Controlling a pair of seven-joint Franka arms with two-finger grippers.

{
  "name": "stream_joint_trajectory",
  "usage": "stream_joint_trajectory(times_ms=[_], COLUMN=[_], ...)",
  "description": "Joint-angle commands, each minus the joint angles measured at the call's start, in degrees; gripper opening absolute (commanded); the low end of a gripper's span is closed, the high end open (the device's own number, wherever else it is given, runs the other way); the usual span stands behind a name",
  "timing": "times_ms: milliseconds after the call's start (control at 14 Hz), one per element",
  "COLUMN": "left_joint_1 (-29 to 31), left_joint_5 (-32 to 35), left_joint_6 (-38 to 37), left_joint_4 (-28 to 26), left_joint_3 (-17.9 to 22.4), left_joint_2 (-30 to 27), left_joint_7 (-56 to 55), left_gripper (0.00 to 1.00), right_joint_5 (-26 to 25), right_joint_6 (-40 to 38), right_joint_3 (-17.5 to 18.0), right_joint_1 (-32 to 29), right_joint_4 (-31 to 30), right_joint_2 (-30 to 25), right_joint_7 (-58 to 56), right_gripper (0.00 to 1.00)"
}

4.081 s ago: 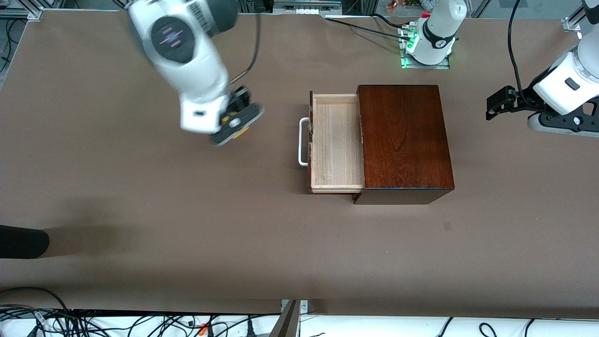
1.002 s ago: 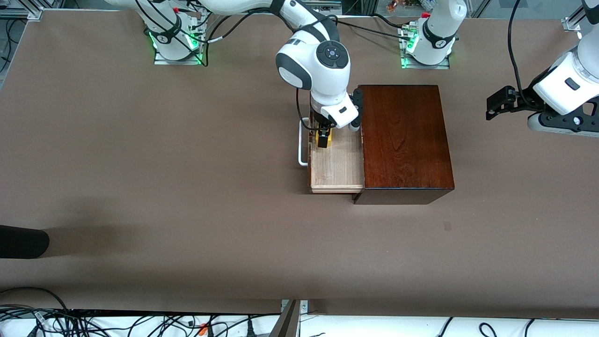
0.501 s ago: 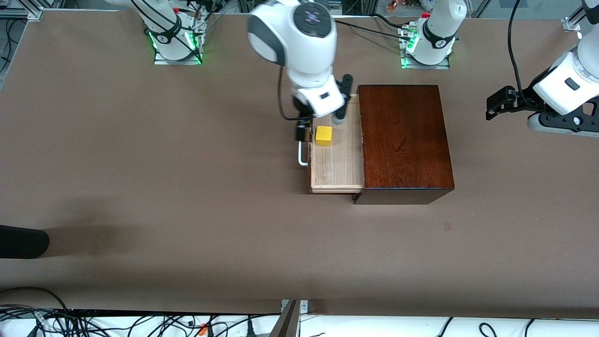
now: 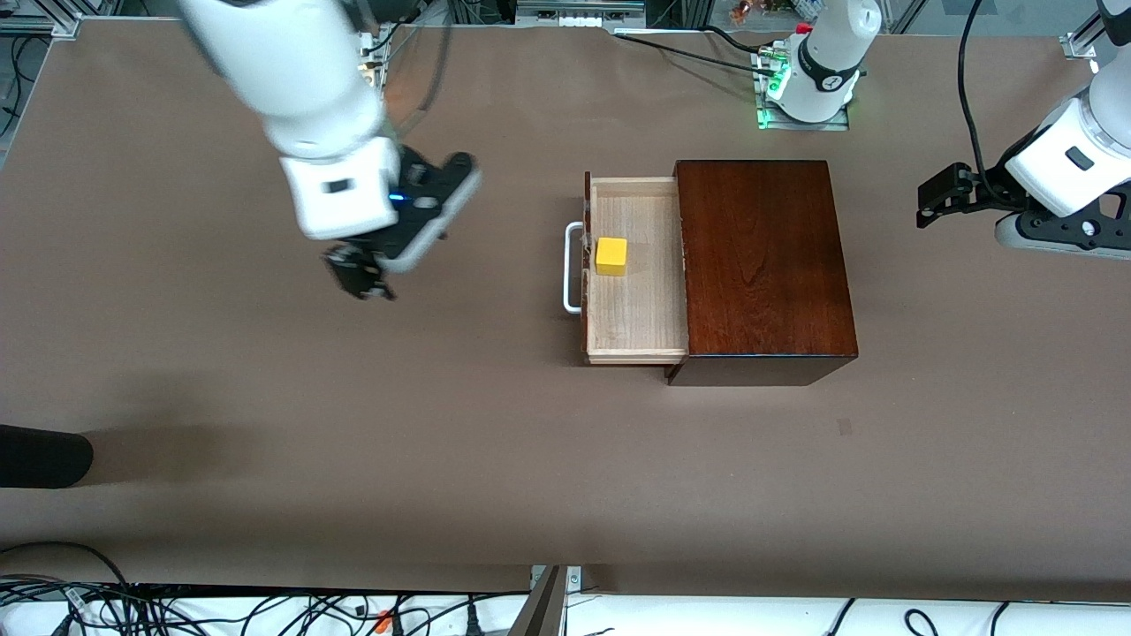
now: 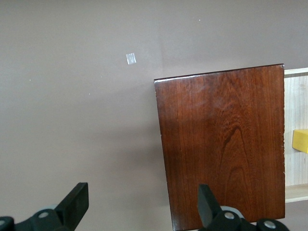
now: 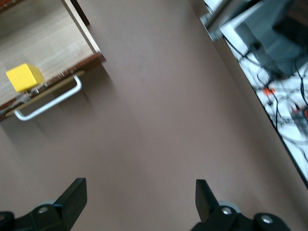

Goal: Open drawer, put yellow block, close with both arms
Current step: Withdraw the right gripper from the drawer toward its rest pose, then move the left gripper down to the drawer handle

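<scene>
Right gripper (image 4: 358,278) spread, empty; yellow block (image 4: 611,256) in drawer (image 4: 638,309)

The right gripper (image 4: 358,274) hangs over bare table toward the right arm's end, fingers spread wide, apparently empty. The left gripper (image 4: 929,196) waits, fingers apart, at the left arm's end.

No text, label, brand, number or sign can be read anywhere in these views.
</scene>
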Motion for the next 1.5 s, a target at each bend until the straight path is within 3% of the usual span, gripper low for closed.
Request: stream_joint_trajectory(times_ms=[0, 143, 286, 644, 859, 1002, 1146, 1360, 1432], left_joint_1=[-1.18, -1.97, -4.34, -11.11, -12.52, -12.52, -12.87, -15.93, -18.47], left_joint_5=[-1.03, -2.7, -2.62, -2.7, -5.33, -5.69, -5.35, -4.99, -4.73], left_joint_6=[0.5, 0.5, 0.5, 1.2, 4.35, 6.2, 10.15, 14.73, 14.74], left_joint_4=[1.21, 1.64, 3.14, 5.6, 5.69, 5.78, 5.95, 8.31, 10.68], left_joint_3=[-0.16, -0.51, -0.68, -1.83, -4.98, -9.19, -14.45, -18.08, -17.91], left_joint_2=[0.66, 0.75, 2.49, 6.27, 6.72, 8.99, 12.33, 18.83, 21.37], left_joint_7=[0.19, 0.45, 0.63, 2.21, 11.12, 18.97, 19.61, 25.56, 27.07], left_gripper=[1.0, 1.0, 1.0, 1.0, 1.0, 1.0, 1.0, 1.0, 1.0], right_joint_5=[3.09, 10.62, 13.82, 13.65, 12.51, 9.45, 7.6, 4.51, 4.42], right_joint_6=[-3.31, -4.71, -6.73, -7.01, -4.47, -1.57, 0.8, 7.92, 8.46], right_joint_3=[-4.27, -12.34, -17.81, -22.39, -18.99, -15.56, -14.41, -6.35, -5.62], right_joint_1=[-1.0, -0.92, -0.92, -1.0, -6.52, -9.78, -10.49, -16.79, -17.26], right_joint_4=[-1.83, -2.53, -3.14, -9.82, -16.48, -21.32, -26.94, -37.83, -39.0], right_joint_2=[-3.44, -4.59, -5.11, -9.16, -12.31, -14.86, -17.67, -23.64, -24.18], right_joint_7=[0.67, 1.02, 1.11, 9.81, 13.85, 14.55, 19.9, 20.53, 20.62], right_gripper=[1.0, 1.0, 1.0, 1.0, 1.0, 1.0, 1.0, 1.0, 1.0])
